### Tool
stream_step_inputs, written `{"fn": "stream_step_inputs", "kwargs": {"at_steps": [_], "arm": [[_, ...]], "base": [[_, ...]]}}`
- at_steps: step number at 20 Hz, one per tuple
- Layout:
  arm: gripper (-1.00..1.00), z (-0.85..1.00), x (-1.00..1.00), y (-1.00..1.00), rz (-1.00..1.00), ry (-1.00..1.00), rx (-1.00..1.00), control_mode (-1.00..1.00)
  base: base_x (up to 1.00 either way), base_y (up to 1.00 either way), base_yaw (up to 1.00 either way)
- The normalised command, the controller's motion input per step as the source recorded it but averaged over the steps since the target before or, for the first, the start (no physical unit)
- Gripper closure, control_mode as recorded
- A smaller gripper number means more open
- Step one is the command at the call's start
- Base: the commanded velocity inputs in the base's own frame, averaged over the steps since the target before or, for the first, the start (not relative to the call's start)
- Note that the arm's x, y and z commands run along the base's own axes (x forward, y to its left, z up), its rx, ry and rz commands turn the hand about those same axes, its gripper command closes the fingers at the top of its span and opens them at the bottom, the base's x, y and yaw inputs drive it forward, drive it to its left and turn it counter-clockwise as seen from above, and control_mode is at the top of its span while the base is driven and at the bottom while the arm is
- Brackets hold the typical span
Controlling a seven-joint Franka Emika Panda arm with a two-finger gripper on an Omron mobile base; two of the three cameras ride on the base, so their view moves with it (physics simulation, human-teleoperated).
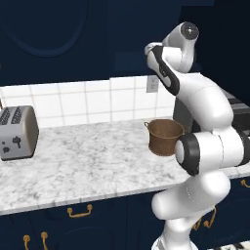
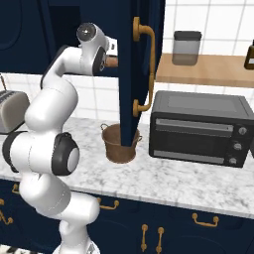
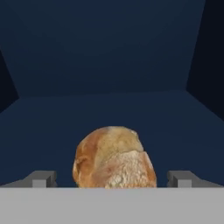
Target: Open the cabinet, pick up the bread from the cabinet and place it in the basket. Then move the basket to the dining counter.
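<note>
Navy cabinet shelf holds a crusty, rounded bread between parted, released jaws.

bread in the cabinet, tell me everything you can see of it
The bread is a small rounded loaf with a golden-brown crust and a paler, floury patch on its near side. It sits on the dark navy shelf inside the cabinet, whole and unsliced. The claw is open, one fingertip on each side of the loaf; no contact is visible.
</note>
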Motion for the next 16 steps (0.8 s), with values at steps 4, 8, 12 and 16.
{"fn": "stream_step_inputs", "kwargs": {"at_steps": [4, 8, 12, 16], "arm": [[-1.0, -0.16, 0.35, 0.0, 0.0, 0.01, 0.0, -1.0], [-1.0, -0.14, 0.32, 0.0, 0.0, 0.0, 0.0, -1.0], [-1.0, -0.09, 0.29, -0.04, 0.0, 0.0, 0.0, -1.0], [1.0, -0.13, 0.09, -0.02, 0.0, 0.0, 0.0, -1.0]], "base": [[0.0, 0.0, 0.0], [0.0, 0.0, 0.0], [0.0, 0.0, 0.0], [0.0, 0.0, 0.0]]}}
